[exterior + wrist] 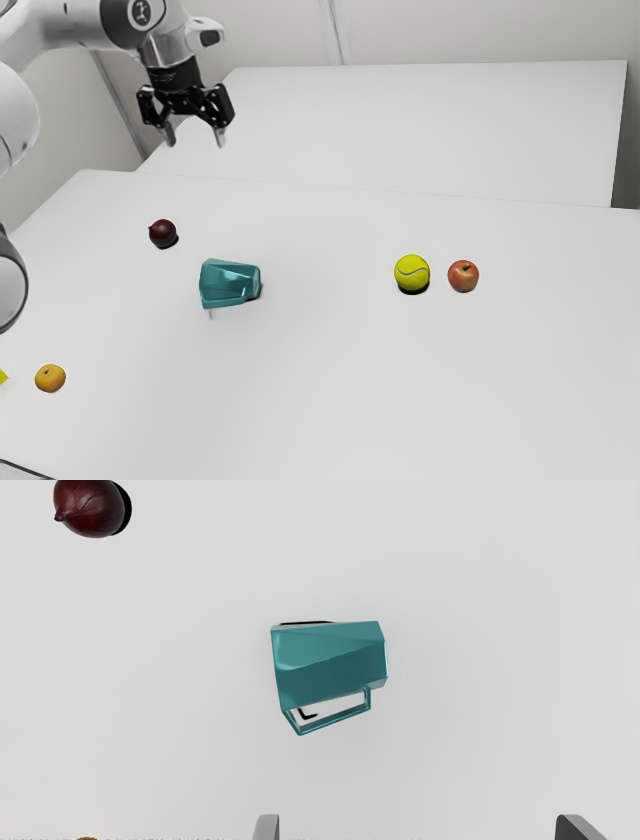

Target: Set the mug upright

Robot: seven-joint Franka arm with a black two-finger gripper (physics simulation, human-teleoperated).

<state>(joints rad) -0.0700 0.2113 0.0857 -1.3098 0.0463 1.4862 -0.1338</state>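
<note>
One mug (330,660) lay on its side, well apart from my open jaws; I judged the approach in hand, with moving over to the onion next, before lowering and gripping.

On the flat white bench (330,400) are lying: sideways teal faceted mug (228,283), round dark-red onion (162,233), yellow tennis ball (411,272), round red apple (463,276), small orange fruit (50,378).

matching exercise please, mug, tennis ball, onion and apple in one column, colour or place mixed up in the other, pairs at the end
1. mug
2. tennis ball
3. onion
4. apple

A. dark maroon, with a pointed tip
B. teal, lying on its side
C. lighter red, farthest toward the exterior view's right
D. bright yellow-green

Pairs: 1-B, 2-D, 3-A, 4-C
</note>
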